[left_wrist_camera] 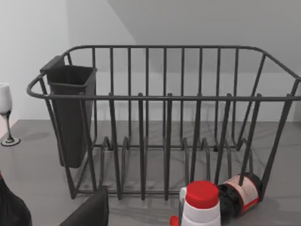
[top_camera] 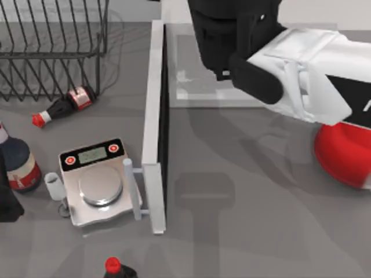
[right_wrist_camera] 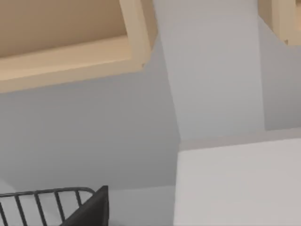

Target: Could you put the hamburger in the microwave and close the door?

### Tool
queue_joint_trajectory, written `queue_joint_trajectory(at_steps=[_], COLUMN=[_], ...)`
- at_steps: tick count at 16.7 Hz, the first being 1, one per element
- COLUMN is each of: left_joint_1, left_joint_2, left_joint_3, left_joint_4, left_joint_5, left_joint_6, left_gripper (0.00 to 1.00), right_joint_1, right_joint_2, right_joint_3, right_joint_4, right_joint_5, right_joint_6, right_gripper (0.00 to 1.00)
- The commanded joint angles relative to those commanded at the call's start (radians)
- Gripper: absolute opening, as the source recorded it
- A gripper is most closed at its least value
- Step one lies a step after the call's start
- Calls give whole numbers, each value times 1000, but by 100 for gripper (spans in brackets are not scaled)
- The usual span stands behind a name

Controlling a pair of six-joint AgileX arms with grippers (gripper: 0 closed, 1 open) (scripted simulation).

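Note:
The white microwave stands at the back, right of centre. Its door is swung wide open toward the front, with the pale bar handle on its left side. My right arm comes in from the right, high above the table, and its black gripper hangs over the microwave's open front. The right wrist view looks over the microwave's white top. The hamburger is out of view. My left gripper is parked at the table's left edge, and one dark finger shows in the left wrist view.
A black wire dish rack sits at the back left, with a cola bottle lying before it. A silver scale and a small white cup stand beside the door. Upright bottles are at the left. A red rounded object lies at the right.

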Motion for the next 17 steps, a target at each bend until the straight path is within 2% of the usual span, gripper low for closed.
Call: queue_joint_trajectory(at_steps=[3, 7, 17], left_joint_1=[0, 0, 0], left_joint_2=[0, 0, 0], left_joint_3=[0, 0, 0], left_joint_4=[0, 0, 0], left_joint_5=[0, 0, 0], left_joint_6=[0, 0, 0], left_gripper=[100, 100, 100], right_joint_1=[-4, -71, -355], right_joint_2=[-4, -122, -796], right_joint_3=[-10, -117, -634], right_joint_4=[1, -25, -133], right_joint_5=[-5, -67, -311], right_joint_6=[-2, -26, -126], right_gripper=[100, 100, 100])
